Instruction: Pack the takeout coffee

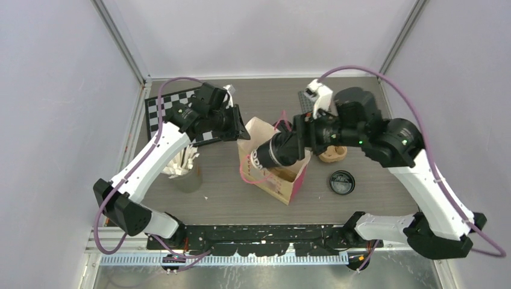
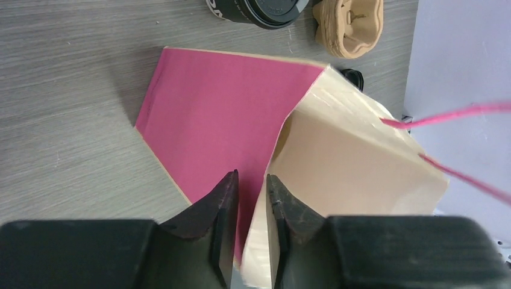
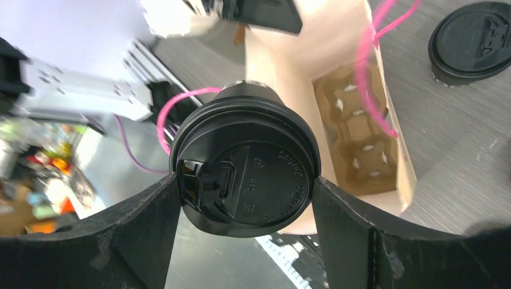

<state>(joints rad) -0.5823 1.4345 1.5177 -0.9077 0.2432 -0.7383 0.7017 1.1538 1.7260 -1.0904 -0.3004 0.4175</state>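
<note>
The right gripper [image 3: 246, 182] is clamping a small paper coffee cup [image 1: 274, 152] from both sides. Its two black fingers are pressing against the edge of the round black plastic lid [image 3: 253, 174], whose moulded sip tab and raised lettering are facing the wrist camera. The cup is hanging tilted over the open mouth of a paper bag [image 1: 283, 183] in the middle of the table, base pointing down toward the opening. The bag is pink on its side, kraft with pink print on its front and plain kraft inside, with thin pink cord handles [image 3: 369, 78].

A brown moulded-pulp cup carrier [image 3: 361, 129], rough and dimpled, is lying in the bottom of the bag. Another brown moulded piece [image 1: 332, 154] is sitting on the table just right of the bag.

The left gripper [image 2: 250, 177] is straddling the bag's kraft rim, jaws nearly together with the paper edge passing between them, at the bag's back-left corner.

A second cup [image 1: 341, 182], lidded and upright, is standing on the table to the right of the bag, near the brown piece. On the left, a grey cup [image 1: 190, 179] is holding a bunch of white sticks [image 1: 181, 161], and a black-and-white checkerboard [image 1: 172, 111] is lying flat behind it.

Everything is resting on a grey wood-grain table [image 1: 229, 198] enclosed by pale, matte walls [image 1: 60, 90] — metal posts are running up the back corners.
</note>
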